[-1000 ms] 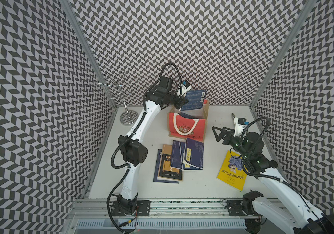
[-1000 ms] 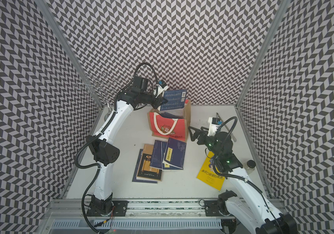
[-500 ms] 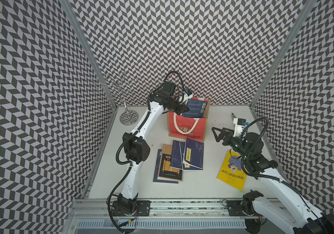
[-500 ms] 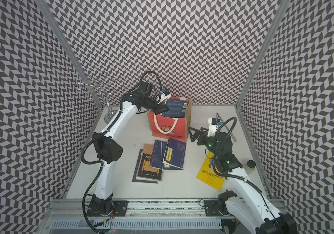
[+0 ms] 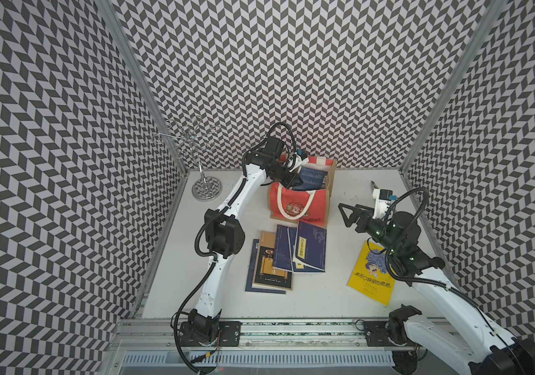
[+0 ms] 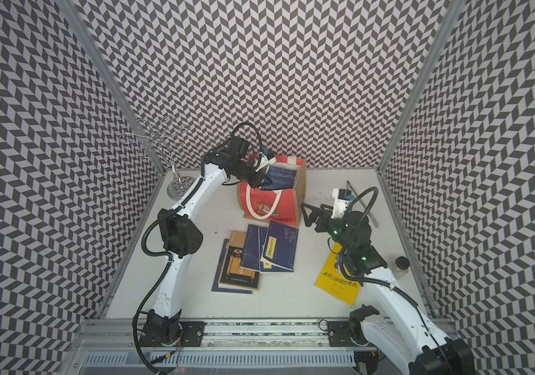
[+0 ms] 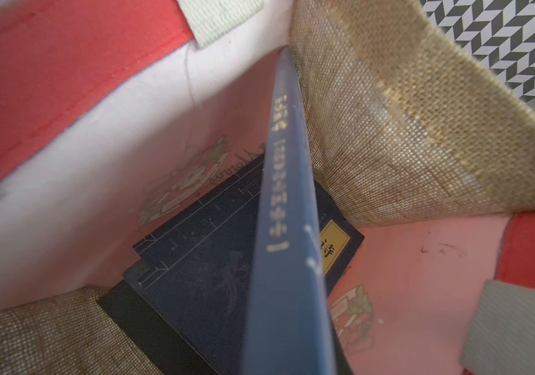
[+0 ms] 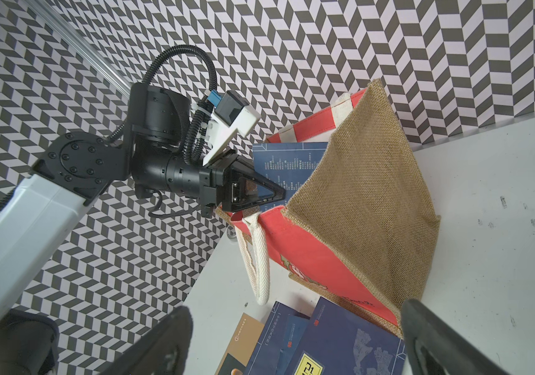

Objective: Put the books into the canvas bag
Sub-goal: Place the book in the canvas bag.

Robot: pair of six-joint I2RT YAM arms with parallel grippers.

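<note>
chevron-walled cell, white table. the canvas bag stands open at the back, a navy book upright inside. loose books overlap just in front; a yellow book lies well right. left gripper is at the upright book, gripping it; right gripper gapes empty beside the bag.

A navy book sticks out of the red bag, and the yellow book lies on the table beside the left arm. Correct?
No: the yellow book lies beside the right arm, as both top views show. The rest is right.
</note>
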